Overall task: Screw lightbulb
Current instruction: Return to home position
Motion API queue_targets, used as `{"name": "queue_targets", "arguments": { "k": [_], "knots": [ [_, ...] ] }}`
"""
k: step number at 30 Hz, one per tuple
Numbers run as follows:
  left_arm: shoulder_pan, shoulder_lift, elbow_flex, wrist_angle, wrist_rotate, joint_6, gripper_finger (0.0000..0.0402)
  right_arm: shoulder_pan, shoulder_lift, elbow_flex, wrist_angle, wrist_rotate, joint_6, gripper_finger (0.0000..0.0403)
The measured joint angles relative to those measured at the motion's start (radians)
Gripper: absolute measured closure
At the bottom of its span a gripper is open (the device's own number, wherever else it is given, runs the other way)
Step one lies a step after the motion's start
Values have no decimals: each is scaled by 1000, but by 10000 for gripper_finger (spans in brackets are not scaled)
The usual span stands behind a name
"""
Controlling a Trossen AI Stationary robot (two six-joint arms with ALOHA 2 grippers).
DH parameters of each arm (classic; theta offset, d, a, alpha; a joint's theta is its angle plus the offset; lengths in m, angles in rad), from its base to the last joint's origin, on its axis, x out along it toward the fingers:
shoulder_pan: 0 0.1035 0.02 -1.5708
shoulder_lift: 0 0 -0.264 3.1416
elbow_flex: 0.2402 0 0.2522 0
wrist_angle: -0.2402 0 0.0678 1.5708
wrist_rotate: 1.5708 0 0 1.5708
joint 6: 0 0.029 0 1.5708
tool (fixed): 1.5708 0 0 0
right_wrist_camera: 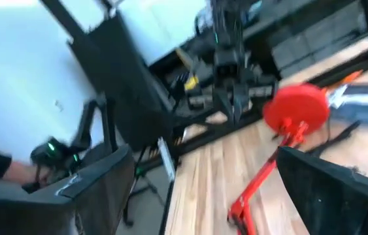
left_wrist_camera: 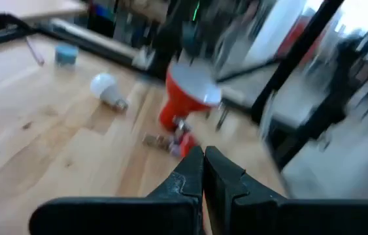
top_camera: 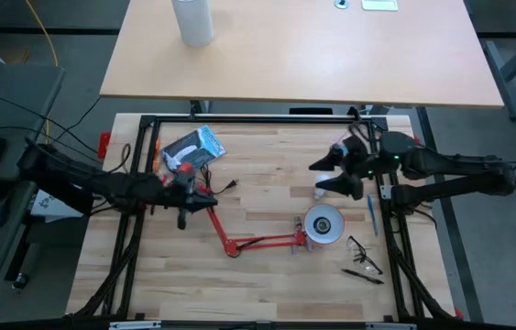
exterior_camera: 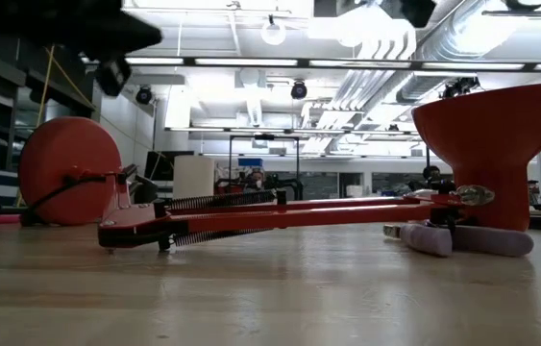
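The lightbulb (top_camera: 322, 192), small and white, lies on its side on the wooden table just beyond the lamp's shade; it also shows in the left wrist view (left_wrist_camera: 108, 88). The red lamp lies on the table with its round base (top_camera: 201, 195) at the left, its folded arm (top_camera: 239, 245) in the middle, and its shade with silver reflector (top_camera: 323, 225) facing up. My right gripper (top_camera: 329, 174) is open and stands just beyond the bulb, apart from it. My left gripper (left_wrist_camera: 203, 173) is shut and empty, and hangs above the lamp's base (exterior_camera: 68, 171).
A silver and blue bag (top_camera: 193, 147) lies at the far left. A blue pen (top_camera: 370, 215) and glasses (top_camera: 363, 252) lie at the right. A small blue object (left_wrist_camera: 66, 53) lies past the bulb. The black frame (top_camera: 267, 119) rings the table.
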Motion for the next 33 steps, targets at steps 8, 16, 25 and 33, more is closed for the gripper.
{"name": "queue_targets", "arguments": {
  "k": [8,16,25,33],
  "knots": [
    [51,-299,-325,278,26,-50,401,55,-136,0,-5,161,56,39],
    [80,-508,-373,18,2,-64,402,122,-275,0,-98,156,87,39],
    [88,-541,-373,-112,-72,-58,401,211,-391,-16,-168,209,-86,39],
    [88,-541,-373,-119,-71,-57,401,133,-616,-475,439,191,-245,39]
  ]
}}
